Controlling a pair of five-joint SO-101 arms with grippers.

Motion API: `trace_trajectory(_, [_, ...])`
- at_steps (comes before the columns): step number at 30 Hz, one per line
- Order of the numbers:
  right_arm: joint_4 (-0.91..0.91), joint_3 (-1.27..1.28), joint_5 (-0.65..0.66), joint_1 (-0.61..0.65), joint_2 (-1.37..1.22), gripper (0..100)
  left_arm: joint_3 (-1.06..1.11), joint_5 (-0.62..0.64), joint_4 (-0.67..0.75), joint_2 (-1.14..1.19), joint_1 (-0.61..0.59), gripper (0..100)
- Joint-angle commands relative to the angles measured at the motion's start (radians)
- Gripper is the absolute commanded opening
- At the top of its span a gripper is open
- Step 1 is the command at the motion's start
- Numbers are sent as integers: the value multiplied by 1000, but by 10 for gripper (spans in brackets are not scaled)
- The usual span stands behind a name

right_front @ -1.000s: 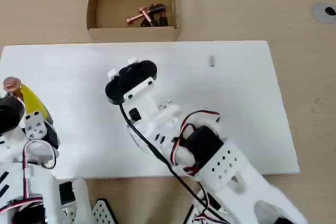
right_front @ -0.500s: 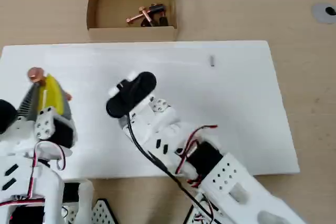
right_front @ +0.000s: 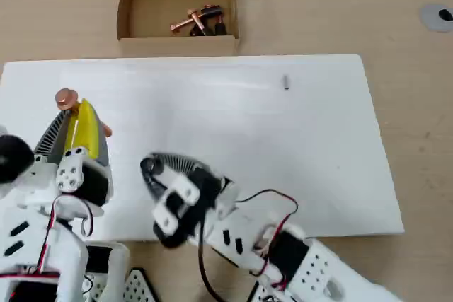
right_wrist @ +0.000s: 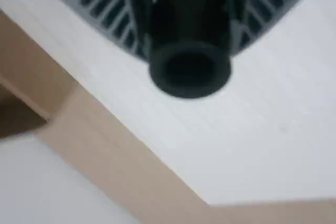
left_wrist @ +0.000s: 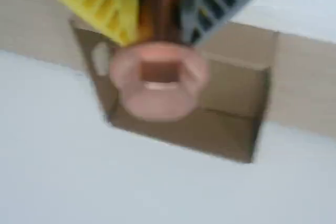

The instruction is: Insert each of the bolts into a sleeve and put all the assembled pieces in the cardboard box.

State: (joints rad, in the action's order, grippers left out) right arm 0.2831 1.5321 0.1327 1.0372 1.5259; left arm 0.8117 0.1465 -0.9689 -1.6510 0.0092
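My left gripper (right_front: 71,107) is shut on a copper bolt (right_front: 66,98), over the left part of the white board (right_front: 283,146). In the left wrist view the bolt's hex-socket head (left_wrist: 157,80) points at the cardboard box (left_wrist: 231,129) beyond. My right gripper (right_front: 157,167) holds a black sleeve (right_front: 150,167) low over the board's near edge; in the right wrist view the sleeve (right_wrist: 190,56) shows its open end between the grey fingers (right_wrist: 100,19). The cardboard box (right_front: 127,5) at the back holds assembled copper-and-black pieces (right_front: 202,20).
A small dark speck (right_front: 286,83) lies on the board's far right part. A grey disc (right_front: 437,16) sits on the wooden table at the far right. The arms' bases crowd the near edge.
The left gripper has carried the bolt rightward and forward over the board. The right arm has pulled back toward the near edge and turned, with the sleeve in it.
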Motion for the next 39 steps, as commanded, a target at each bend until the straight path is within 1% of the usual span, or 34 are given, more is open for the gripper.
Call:
trace_trajectory(1, [-28, 65, 17, 25, 159, 9, -97, 2, 18, 8, 84, 3])
trace_trajectory(6, [-23, 143, 17, 24, 294, 9, -153, -2, -81, 61, 180, 3])
trace_trajectory(9, [17, 159, 14, 24, 335, 9, -215, -38, -140, 120, 210, 3])
trace_trajectory(12, [57, 159, 12, 22, 351, 9, -287, -61, -173, 154, 241, 3])
trace_trajectory(18, [57, 159, 11, 22, 351, 9, -379, -75, -265, 166, 328, 3])
trace_trajectory(22, [58, 159, 5, 22, 351, 9, -381, -69, -339, 159, 379, 3])
trace_trajectory(24, [60, 159, -28, 19, 351, 9, -359, -49, -365, 163, 391, 3])
trace_trajectory(27, [60, 156, -68, -7, 351, 9, -295, -29, -370, 156, 391, 3])
trace_trajectory(29, [60, 154, -69, -22, 351, 9, -256, -32, -358, 145, 391, 5])
trace_trajectory(33, [60, 150, -71, -21, 351, 9, -144, -37, -267, 105, 388, 5])
trace_trajectory(36, [64, 142, -81, -21, 349, 9, -46, -87, -189, 71, 388, 5])
trace_trajectory(39, [120, 124, -81, -21, 349, 9, 15, -115, -133, 35, 382, 5])
